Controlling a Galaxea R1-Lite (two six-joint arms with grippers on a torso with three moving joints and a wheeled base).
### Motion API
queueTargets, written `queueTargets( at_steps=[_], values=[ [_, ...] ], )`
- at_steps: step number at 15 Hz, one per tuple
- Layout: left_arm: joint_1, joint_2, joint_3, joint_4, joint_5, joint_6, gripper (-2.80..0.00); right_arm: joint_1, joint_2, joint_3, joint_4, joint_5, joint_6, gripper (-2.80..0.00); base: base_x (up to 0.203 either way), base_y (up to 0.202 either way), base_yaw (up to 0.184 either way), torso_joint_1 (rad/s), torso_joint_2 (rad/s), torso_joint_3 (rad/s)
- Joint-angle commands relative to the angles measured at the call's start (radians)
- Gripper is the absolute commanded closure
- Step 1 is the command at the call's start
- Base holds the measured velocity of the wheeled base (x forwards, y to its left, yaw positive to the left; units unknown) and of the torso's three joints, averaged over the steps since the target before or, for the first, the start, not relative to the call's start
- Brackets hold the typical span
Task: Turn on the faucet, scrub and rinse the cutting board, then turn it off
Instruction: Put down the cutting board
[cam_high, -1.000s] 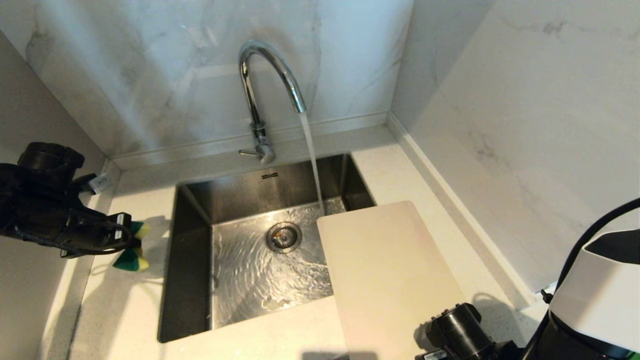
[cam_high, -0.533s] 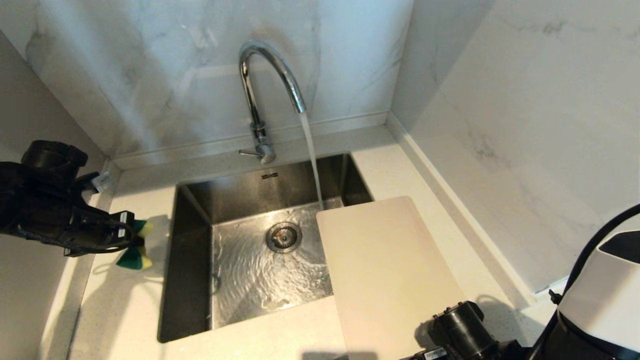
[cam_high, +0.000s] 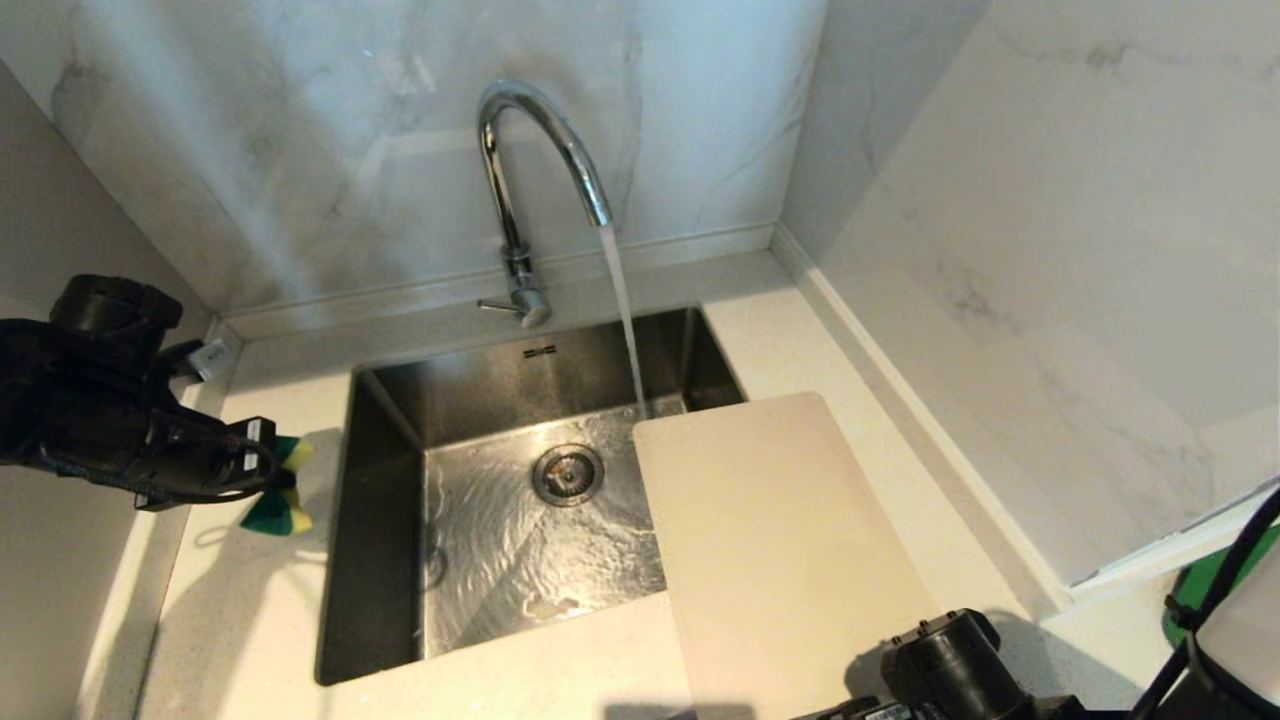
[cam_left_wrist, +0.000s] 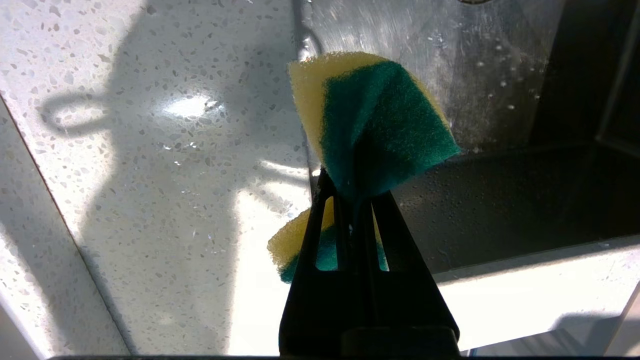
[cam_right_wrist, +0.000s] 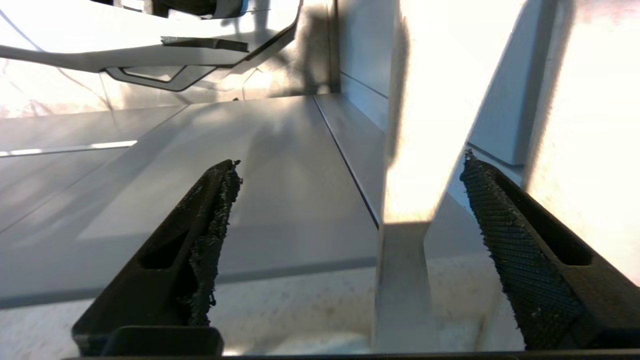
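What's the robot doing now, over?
Left gripper shut on sponge. Right gripper open, empty. Faucet running; cutting board beside sink. Nothing blocking.

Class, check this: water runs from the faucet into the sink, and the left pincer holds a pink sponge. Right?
Not quite: the sponge in the left pincer is yellow and green, as the left wrist view shows. Water does run from the faucet into the sink.

Bright overhead light, glare on the wet sink, soft countertop shadows.
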Motion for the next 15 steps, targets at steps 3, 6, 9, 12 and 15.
queueTargets(
  at_steps=[3, 6, 9, 12, 15],
  values=[
    [-0.002, -0.012, -0.001, 0.004, 0.011, -0.002, 0.0, 0.0, -0.067, 0.026, -0.004, 0.03, -0.012, -2.8, 0.0, 0.0, 0.0, 0.0, 0.0, 0.0],
    [-0.005, -0.025, -0.001, 0.006, 0.014, -0.002, 0.0, 0.0, -0.092, 0.029, -0.005, 0.051, -0.01, -2.8, 0.0, 0.0, 0.0, 0.0, 0.0, 0.0],
    [-0.007, -0.03, -0.002, 0.014, 0.02, -0.002, 0.0, 0.0, -0.147, 0.037, -0.005, 0.051, -0.011, -2.8, 0.0, 0.0, 0.0, 0.0, 0.0, 0.0],
    [-0.025, -0.041, -0.001, 0.021, 0.034, -0.006, 0.0, -0.005, -0.225, 0.045, -0.005, 0.05, -0.005, -2.8, 0.0, 0.0, 0.0, 0.0, 0.0, 0.0],
    [-0.027, -0.05, -0.003, 0.023, 0.036, -0.012, 0.0, -0.034, -0.29, 0.05, -0.005, 0.048, -0.001, -2.8, 0.0, 0.0, 0.0, 0.0, 0.0, 0.0]
  ],
)
